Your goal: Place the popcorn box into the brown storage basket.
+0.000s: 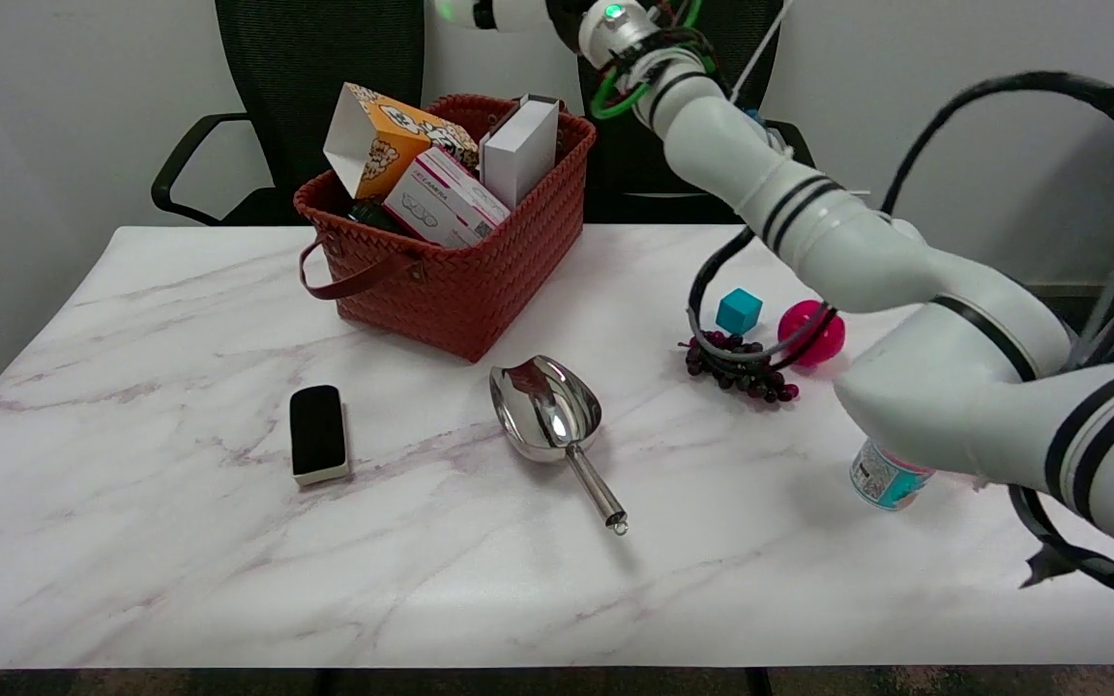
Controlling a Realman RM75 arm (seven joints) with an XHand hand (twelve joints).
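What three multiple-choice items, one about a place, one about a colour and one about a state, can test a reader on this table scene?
1. Where is the orange popcorn box?
A. In the woven brown storage basket
B. Beside the black eraser
C. Under the scoop

2. What colour is the small cube near the dark grapes?
A. Yellow
B. Teal
C. White

3. How does the shiny metal scoop lie?
A. Inside the basket
B. Held by fingers
C. Free on the marble table

Answers: 1 A, it leans tilted among the boxes inside; 2 B, plainly teal; 3 C, nothing touches it.
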